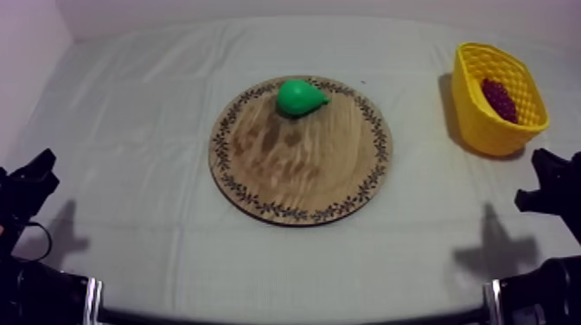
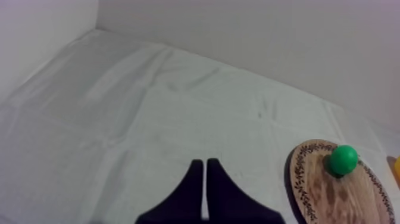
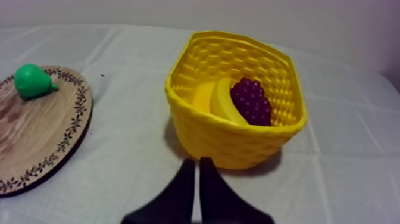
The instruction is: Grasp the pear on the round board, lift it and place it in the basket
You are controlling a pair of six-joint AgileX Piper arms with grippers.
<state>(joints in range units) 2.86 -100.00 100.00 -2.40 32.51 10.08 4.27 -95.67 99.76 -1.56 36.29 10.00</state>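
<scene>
A green pear (image 1: pixel 300 97) lies on the far part of the round wooden board (image 1: pixel 301 164), its stem end pointing right. The yellow basket (image 1: pixel 474 112) stands at the far right of the table with a bunch of grapes (image 1: pixel 499 98) in it. In the right wrist view the basket (image 3: pixel 233 134) also holds a banana (image 3: pixel 221 101) beside the grapes (image 3: pixel 250 100). My left gripper (image 2: pixel 205 164) is shut on nothing, low over the cloth left of the board (image 2: pixel 315 196) and pear (image 2: pixel 343 159). My right gripper (image 3: pixel 197 162) is shut, just in front of the basket.
The grey-white cloth (image 1: pixel 156 130) covers the table, with bare room left of the board and between board and basket. A wall rises behind the table. The left arm rests low at the near left corner; the right is raised in front of the basket.
</scene>
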